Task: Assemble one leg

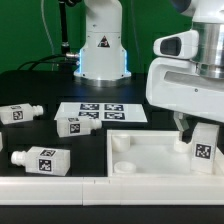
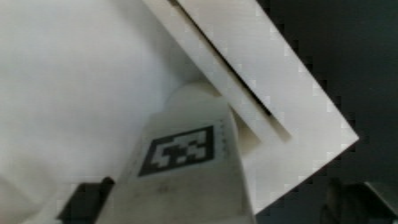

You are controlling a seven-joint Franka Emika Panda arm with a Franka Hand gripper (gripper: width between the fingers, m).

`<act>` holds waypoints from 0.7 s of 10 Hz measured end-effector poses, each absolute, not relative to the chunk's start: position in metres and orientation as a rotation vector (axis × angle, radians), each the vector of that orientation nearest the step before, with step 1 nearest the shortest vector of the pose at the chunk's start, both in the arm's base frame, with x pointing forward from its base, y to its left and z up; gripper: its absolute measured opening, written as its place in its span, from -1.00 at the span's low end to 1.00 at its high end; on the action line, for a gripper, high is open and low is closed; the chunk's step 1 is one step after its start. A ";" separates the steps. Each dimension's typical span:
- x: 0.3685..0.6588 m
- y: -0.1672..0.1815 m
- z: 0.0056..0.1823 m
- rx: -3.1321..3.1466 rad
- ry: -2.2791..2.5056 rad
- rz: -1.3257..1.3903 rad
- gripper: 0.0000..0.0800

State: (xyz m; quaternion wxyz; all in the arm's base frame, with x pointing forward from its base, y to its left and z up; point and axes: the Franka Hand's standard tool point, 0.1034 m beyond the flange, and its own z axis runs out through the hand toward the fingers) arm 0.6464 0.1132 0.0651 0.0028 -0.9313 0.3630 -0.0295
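While the tool (image 1: pixel 200 140) is closing on one leg (image 1: pixel 202 145), upright over the white tray piece (image 1: pixel 150 158) at the exterior view's right, three loose legs (image 1: pixel 40 157) on the dark surface (image 1: pixel 40 135), marker board (image 1: pixel 100 112) between.

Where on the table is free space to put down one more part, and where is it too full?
Free: the dark table behind the loose legs, and the strip between the front leg and the tray. Crowded: the tray's right corner on the exterior view's right, where the gripper is closing on a leg, and around the marker board.
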 end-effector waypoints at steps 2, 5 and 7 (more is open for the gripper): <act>0.646 0.112 0.064 -2.903 1.183 -0.089 0.07; 0.645 0.111 0.064 -2.717 1.554 -0.078 -0.29; 0.645 0.109 0.064 -2.550 1.800 -0.062 -0.29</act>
